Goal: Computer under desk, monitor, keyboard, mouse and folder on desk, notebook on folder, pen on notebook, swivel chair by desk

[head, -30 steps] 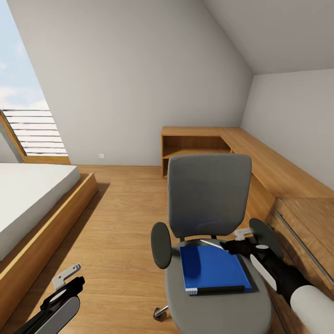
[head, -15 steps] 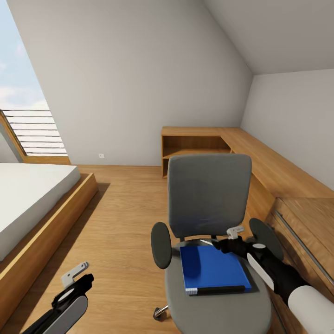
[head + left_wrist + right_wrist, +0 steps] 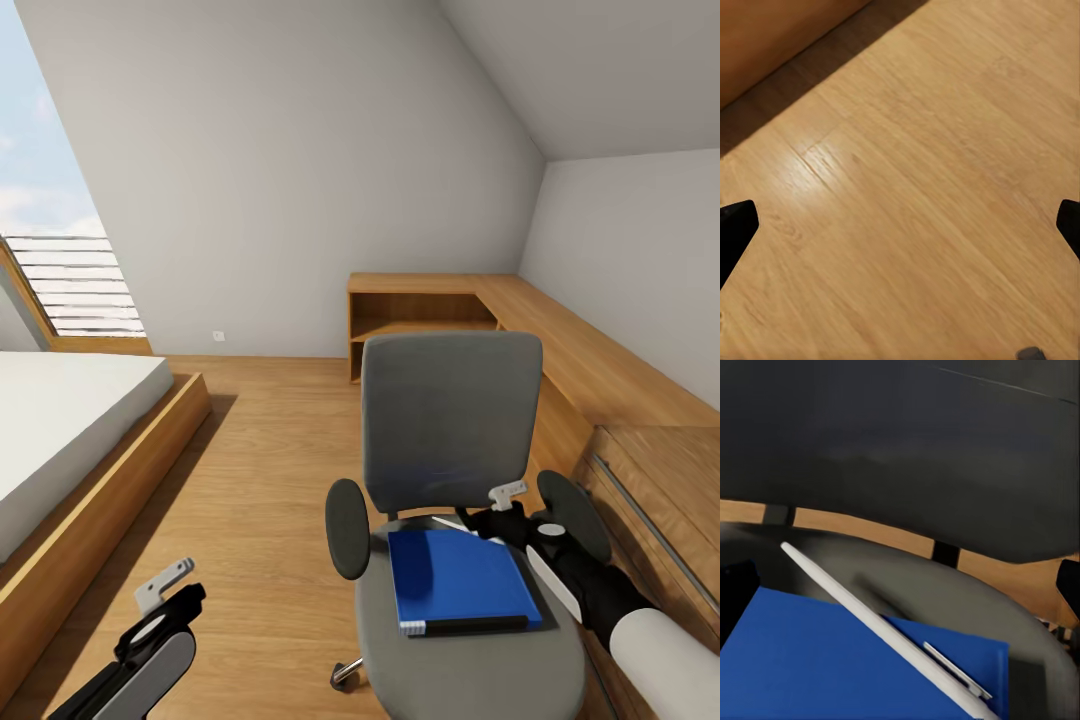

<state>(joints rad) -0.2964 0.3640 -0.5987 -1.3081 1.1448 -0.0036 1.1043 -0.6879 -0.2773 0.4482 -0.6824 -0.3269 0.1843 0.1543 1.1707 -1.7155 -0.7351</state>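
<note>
At the lower left of the head view, the left gripper [image 3: 165, 600] is hovering over bare wooden floor [image 3: 250, 500], its black fingertips [image 3: 735, 232] sitting wide apart at the edges of the left wrist view with nothing between them. Low in the centre-right, the blue folder [image 3: 460, 582] is lying flat on the seat of the grey swivel chair [image 3: 450, 440], a dark band showing along its near edge. The right gripper [image 3: 480, 515] is reaching in from the lower right to the folder's far right corner, just in front of the chair back; its fingers are spread at the sides of the right wrist view and gripping nothing, while a slim white pen [image 3: 881, 631] is lying slantwise on the folder [image 3: 832, 667] between them. Farther back, a white bed [image 3: 60, 430] in a wooden frame is occupying the left, and wooden shelving [image 3: 420, 310] is running along the sloped grey wall [image 3: 300, 150] toward the right.
</note>
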